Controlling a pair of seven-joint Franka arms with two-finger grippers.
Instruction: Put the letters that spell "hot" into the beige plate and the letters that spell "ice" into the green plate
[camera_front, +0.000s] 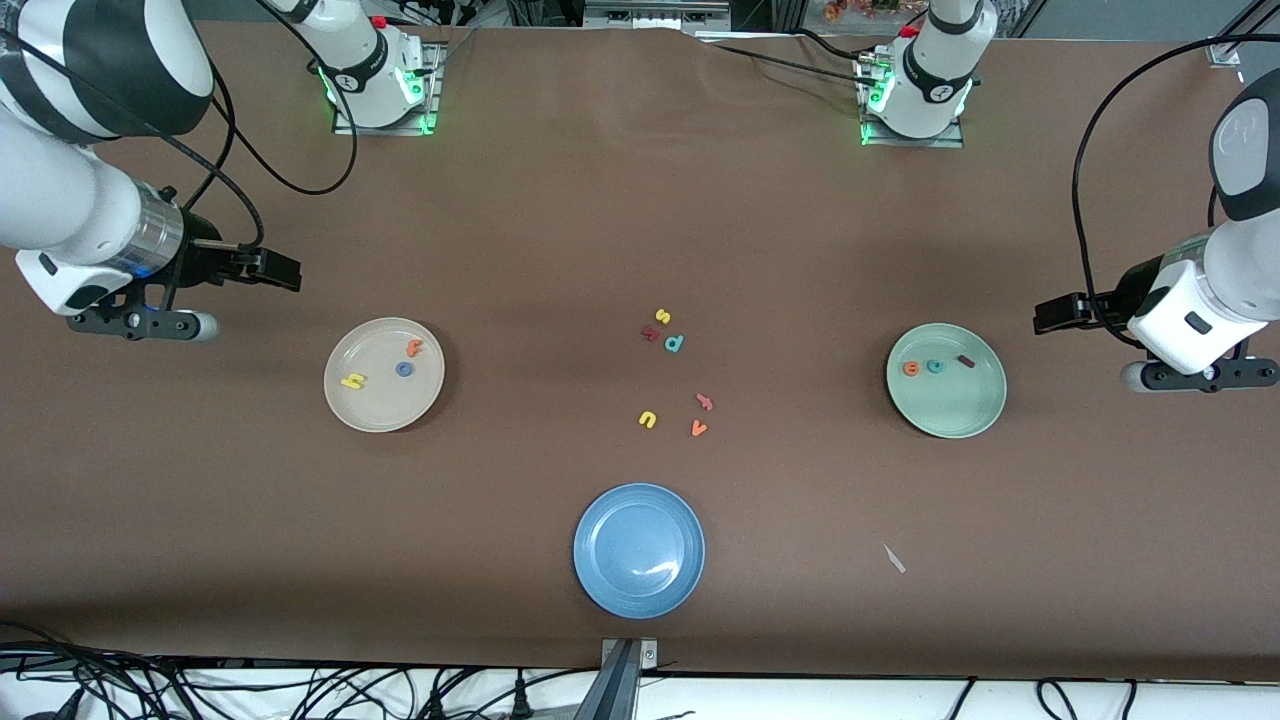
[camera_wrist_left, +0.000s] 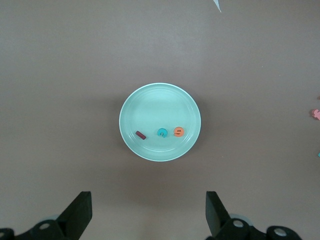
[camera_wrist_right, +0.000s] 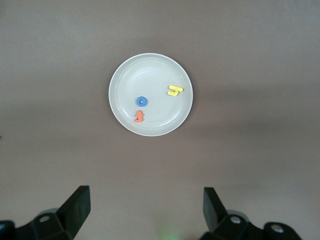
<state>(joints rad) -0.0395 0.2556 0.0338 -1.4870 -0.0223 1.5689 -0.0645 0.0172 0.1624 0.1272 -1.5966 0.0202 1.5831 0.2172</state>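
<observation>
Even, fairly bright overhead light falls on the table (camera_front: 560, 220), with soft shadows beside each plate. A small glare streak marks the blue plate (camera_front: 640, 549). The tiny letters look slightly soft, perhaps from distance.

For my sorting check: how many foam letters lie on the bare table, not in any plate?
6: yellow s, dark red letter and teal letter clustered mid-table; pink letter, yellow u and orange v nearer the blue plate.

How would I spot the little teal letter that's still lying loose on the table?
Start at the blue plate and look farther from the front camera, to the loose letters mid-table. The teal letter lies beside a yellow s and a dark red letter; it is the only teal one there.
</observation>
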